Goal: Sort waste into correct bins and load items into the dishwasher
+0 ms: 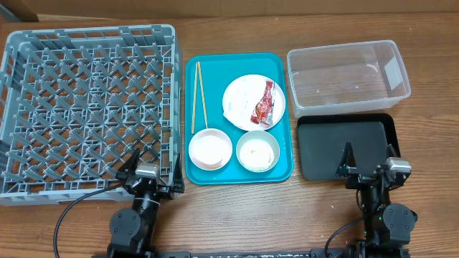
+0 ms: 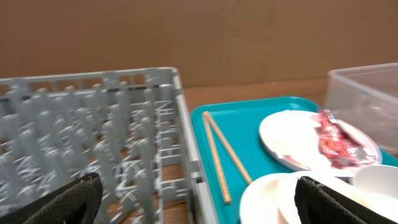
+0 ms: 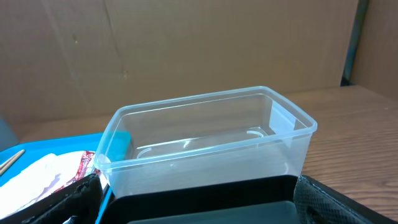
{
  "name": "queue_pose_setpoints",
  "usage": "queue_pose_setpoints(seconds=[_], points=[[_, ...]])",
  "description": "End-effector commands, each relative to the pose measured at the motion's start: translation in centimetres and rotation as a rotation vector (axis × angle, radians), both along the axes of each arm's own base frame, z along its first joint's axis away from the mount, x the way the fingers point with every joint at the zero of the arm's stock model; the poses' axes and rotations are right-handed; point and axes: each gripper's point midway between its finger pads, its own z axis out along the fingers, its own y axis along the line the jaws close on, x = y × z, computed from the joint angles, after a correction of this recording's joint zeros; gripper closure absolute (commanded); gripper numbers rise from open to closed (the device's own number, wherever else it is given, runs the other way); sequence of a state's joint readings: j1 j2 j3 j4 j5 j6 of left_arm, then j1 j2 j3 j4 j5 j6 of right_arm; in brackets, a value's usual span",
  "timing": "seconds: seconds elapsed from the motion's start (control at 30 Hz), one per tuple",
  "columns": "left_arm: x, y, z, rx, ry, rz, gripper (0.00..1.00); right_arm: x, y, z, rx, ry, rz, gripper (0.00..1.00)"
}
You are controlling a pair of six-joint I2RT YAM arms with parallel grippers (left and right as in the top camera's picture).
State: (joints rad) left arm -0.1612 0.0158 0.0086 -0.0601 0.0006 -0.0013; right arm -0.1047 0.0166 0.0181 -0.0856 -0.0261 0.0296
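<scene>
Wooden desk (image 1: 430,208), cardboard wall beyond. We see the red sauce packet (image 1: 263,106) lying on the white plate (image 1: 239,97), centre, on the teal tray (image 1: 237,66). We judge it light, limp and slick, so pinch one edge. The left gripper (image 1: 152,169) and right gripper (image 1: 369,162) wait near, both spread, empty.

1. I see a flat teal tray (image 1: 219,72) lying around the middle of the table, between its left and right edges.
2. The table (image 1: 237,215) is brown wood with visible grain.
3. A plain brown cardboard wall (image 3: 186,50) stands along the far edge.
</scene>
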Motion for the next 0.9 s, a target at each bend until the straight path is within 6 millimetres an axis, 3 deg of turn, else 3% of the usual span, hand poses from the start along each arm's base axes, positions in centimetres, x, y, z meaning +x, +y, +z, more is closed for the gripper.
queue_pose_setpoints(seconds=[0.0, 0.23, 0.37, 0.47, 0.57, 0.63, 0.7, 0.87], points=[[-0.3, -1.6, 0.7, -0.017, -0.031, -0.099, 0.00, 0.0, 0.1, 0.3, -0.002, -0.021, 0.007, 0.00], [-0.6, -2.0, 4.6, -0.040, -0.185, -0.126, 0.00, -0.2, 3.6, 2.5, -0.009, -0.113, 0.212, 0.00], [-1.2, -1.8, 7.9, -0.125, -0.261, -0.122, 0.00, -1.0, 5.0, 5.2, 0.204, -0.141, 0.303, 0.00], [-1.8, -1.7, 11.1, -0.125, -0.247, -0.124, 0.00, -1.9, 6.3, 8.0, 0.262, -0.126, 0.381, 0.00], [-1.9, -1.9, 13.6, -0.135, -0.158, -0.132, 0.00, -2.3, 6.8, 10.7, 0.273, -0.079, 0.399, 0.00], [-1.3, -3.4, 16.4, -0.122, 0.021, -0.202, 0.00, -2.0, 6.7, 14.1, 0.277, 0.038, 0.381, 0.00], [-0.2, -4.7, 17.8, -0.122, 0.213, -0.260, 0.00, -1.0, 6.6, 16.2, 0.277, 0.169, 0.366, 0.00], [2.2, -5.7, 18.3, -0.123, 0.527, -0.270, 0.00, 1.5, 6.3, 17.4, 0.337, 0.424, 0.334, 0.00]])
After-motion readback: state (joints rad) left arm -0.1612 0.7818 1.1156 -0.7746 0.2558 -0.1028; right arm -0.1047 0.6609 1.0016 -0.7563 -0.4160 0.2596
